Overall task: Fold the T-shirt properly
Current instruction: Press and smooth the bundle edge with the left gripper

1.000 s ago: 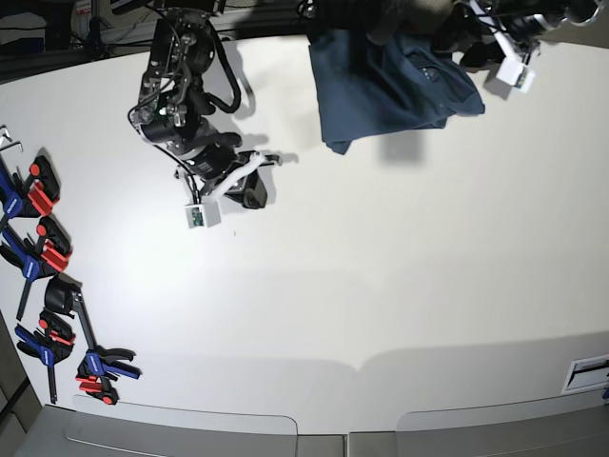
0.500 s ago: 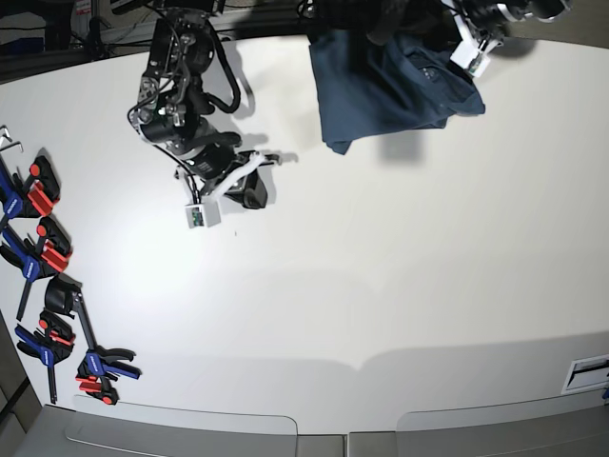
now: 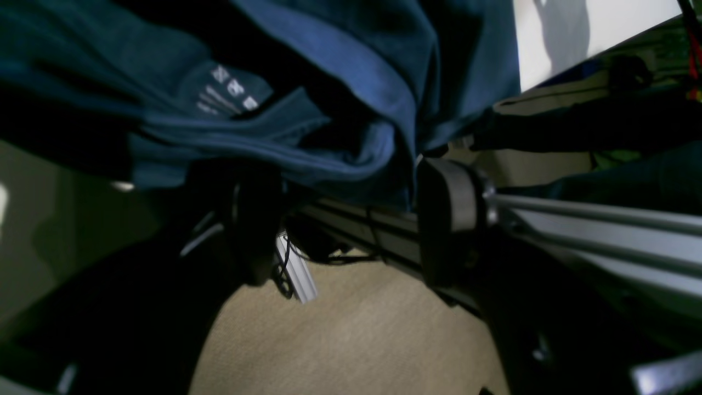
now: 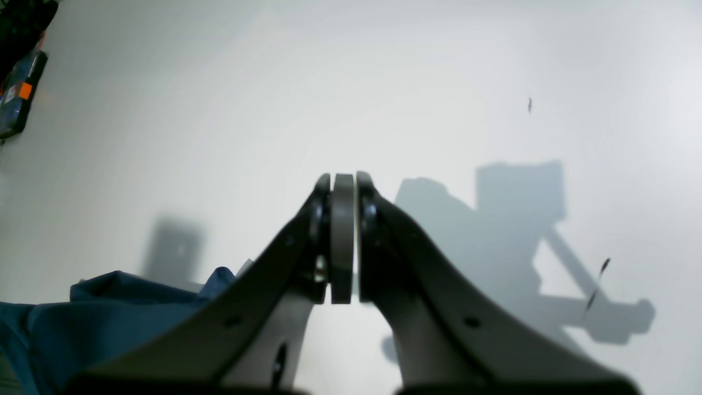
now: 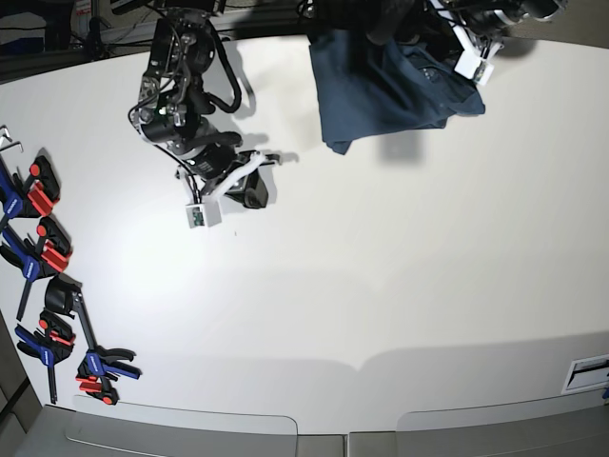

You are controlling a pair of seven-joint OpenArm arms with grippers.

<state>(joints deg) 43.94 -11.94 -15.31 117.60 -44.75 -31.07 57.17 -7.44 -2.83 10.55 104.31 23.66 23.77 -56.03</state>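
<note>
The dark navy T-shirt (image 5: 381, 90) lies bunched at the table's far edge, and part of it hangs over that edge. In the left wrist view its collar with a white label (image 3: 230, 90) droops just above my left gripper (image 3: 351, 219). Its jaws stand partly open, with dark fingers (image 3: 449, 219) on either side below the cloth, gripping nothing. My left arm (image 5: 476, 43) reaches in at the shirt's far right corner. My right gripper (image 4: 343, 186) is shut and empty, hovering well above bare table (image 5: 249, 186) left of the shirt. A fold of the shirt (image 4: 109, 307) shows at that view's lower left.
Several red, blue and black clamps (image 5: 43, 257) lie along the left edge of the white table (image 5: 381, 286). Beyond the far edge are an aluminium frame rail (image 3: 603, 225) and beige floor (image 3: 356, 340).
My left arm has pulled in from the right toward the shirt's far right corner at the table's back edge. The right arm and the shirt have not visibly moved.
</note>
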